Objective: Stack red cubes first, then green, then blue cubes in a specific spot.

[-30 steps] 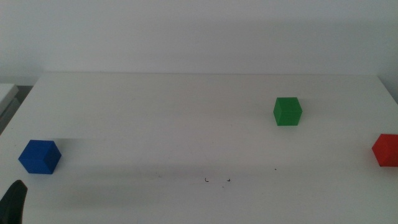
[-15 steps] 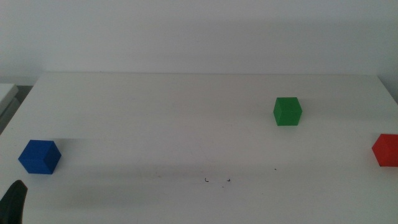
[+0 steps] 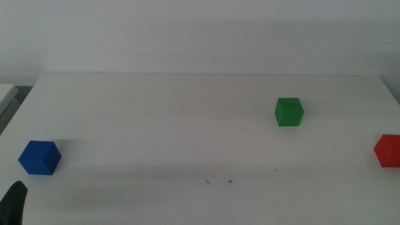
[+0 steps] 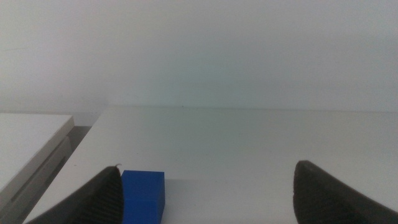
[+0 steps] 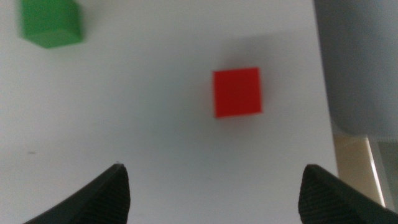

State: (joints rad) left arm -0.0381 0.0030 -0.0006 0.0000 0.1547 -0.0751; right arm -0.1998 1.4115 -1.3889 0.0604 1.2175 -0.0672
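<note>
On the white table (image 3: 156, 112) nothing is stacked yet: the red cube (image 3: 388, 150) sits at the right edge, the green cube (image 3: 289, 112) behind the centre, the blue cube (image 3: 39, 157) far left, all well apart from the bare spot (image 3: 218, 181). Every placement remains. The right gripper (image 5: 214, 186) hangs spread and empty above red; the left gripper (image 4: 208, 186) waits spread near blue. No writing seems visible.

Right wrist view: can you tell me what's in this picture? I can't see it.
A red cube sits on the white table, beyond the open right gripper. A green cube sits farther off.
</note>
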